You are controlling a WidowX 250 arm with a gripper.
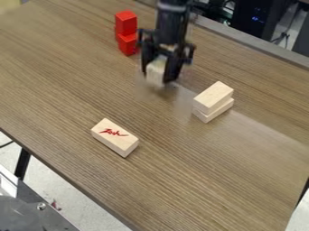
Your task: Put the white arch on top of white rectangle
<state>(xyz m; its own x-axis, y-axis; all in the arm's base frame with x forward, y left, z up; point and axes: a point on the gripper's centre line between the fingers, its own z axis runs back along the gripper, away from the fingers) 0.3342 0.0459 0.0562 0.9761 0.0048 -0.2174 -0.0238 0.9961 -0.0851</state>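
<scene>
Lying leftmost is one pale rectangular block (114, 137) with a red marking, followed by two stacked red blocks (126, 35), then the black gripper (158, 78) pinching one pale block (155, 72) between its fingers, and finally two pale blocks (213, 99) stacked slightly askew. They share a brown wood-grain worktop (187, 180), with a grey metal surface (30, 212) and pale floor (45, 185) at lower left and dark equipment (250, 18) at upper right. The pinched block's outline is blurred and partly hidden, so its arch shape cannot be confirmed, and the metal surface and equipment are cut off.
</scene>
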